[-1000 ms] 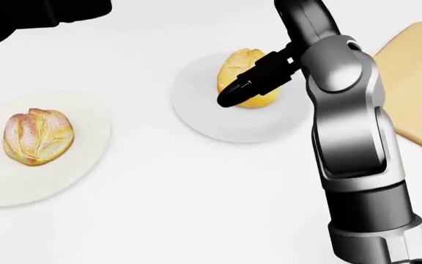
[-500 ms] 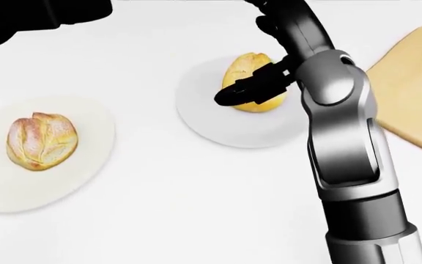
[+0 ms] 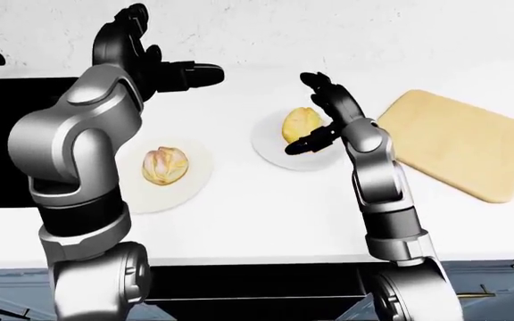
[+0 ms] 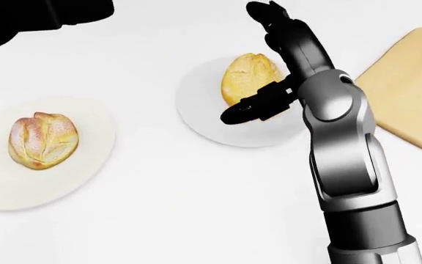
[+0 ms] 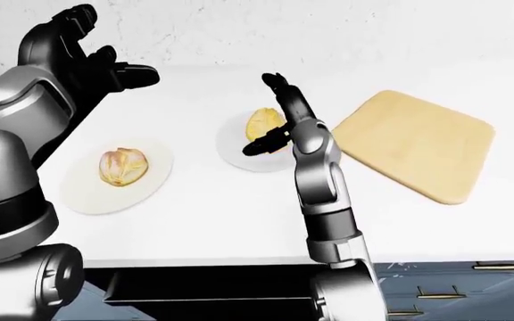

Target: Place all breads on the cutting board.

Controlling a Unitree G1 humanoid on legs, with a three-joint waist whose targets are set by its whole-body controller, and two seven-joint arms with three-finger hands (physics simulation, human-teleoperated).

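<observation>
Wooden board [image 3: 458, 144] carries nothing: both breads sit on their plates, the roll [image 4: 42, 140] untouched and the bun [image 4: 249, 77] flanked by the right robot hand [image 4: 266, 66], fingers spread, not yet clenched; left robot hand [image 3: 154, 57] raised, released.

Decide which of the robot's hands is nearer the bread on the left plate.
Left. The left hand hangs open above that bread, toward the view's top. The right hand stands open around the other bread, further right.
</observation>
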